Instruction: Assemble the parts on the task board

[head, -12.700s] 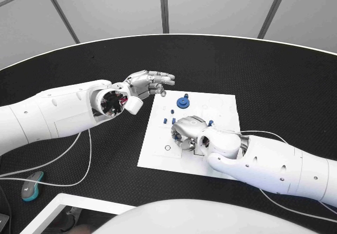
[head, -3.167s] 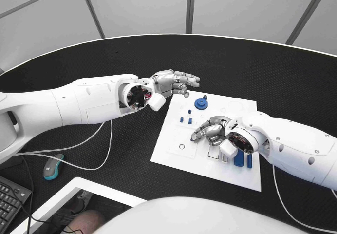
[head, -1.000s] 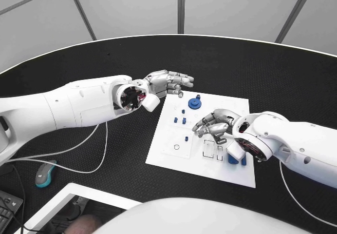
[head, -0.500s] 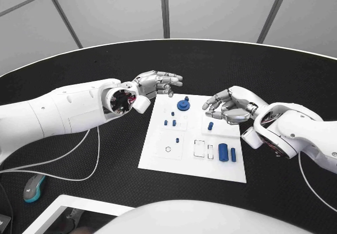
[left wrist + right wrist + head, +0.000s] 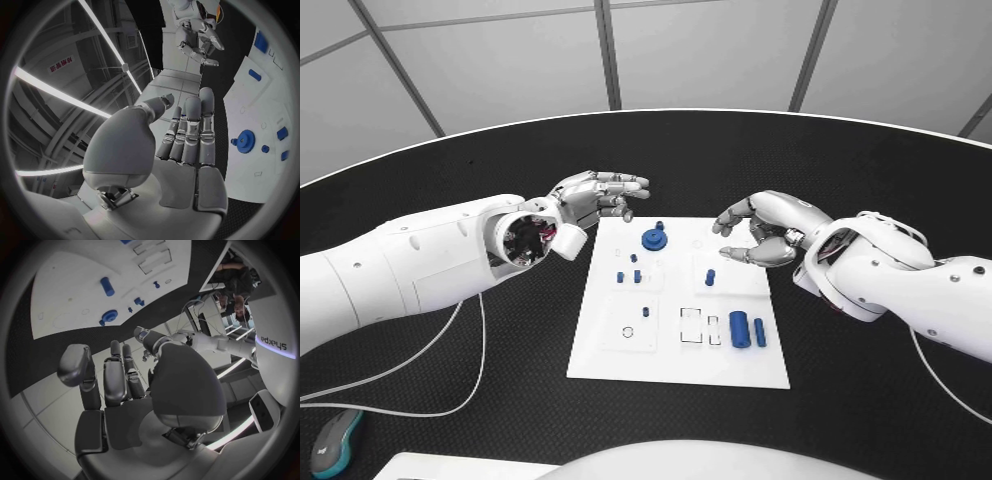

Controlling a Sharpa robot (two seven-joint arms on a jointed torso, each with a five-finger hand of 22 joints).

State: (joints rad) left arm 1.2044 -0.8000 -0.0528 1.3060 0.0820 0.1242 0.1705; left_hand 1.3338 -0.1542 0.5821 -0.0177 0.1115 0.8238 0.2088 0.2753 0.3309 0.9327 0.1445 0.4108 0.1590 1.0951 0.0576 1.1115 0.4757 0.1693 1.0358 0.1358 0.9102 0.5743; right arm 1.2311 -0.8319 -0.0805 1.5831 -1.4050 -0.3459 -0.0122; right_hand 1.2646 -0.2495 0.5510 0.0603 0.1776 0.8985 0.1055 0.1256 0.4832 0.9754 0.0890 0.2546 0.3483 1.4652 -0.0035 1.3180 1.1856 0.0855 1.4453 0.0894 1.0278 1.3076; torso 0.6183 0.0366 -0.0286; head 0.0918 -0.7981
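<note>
The task board (image 5: 678, 355) lay mid-table, blue parts (image 5: 738, 328) scattered on it. My right hand (image 5: 762, 229) hung above its far edge, fingers loosely spread, empty; the left hand (image 5: 597, 195) likewise. I judged myself between placements; next needed picking a loose part.

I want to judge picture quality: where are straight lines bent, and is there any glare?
Head view: the board edges look straight and its white surface is evenly bright, without strong glare. Left wrist view: the board edge curves, and bright strips of light streak the background. Right wrist view: the board bows, with a glowing band near the rim.
</note>
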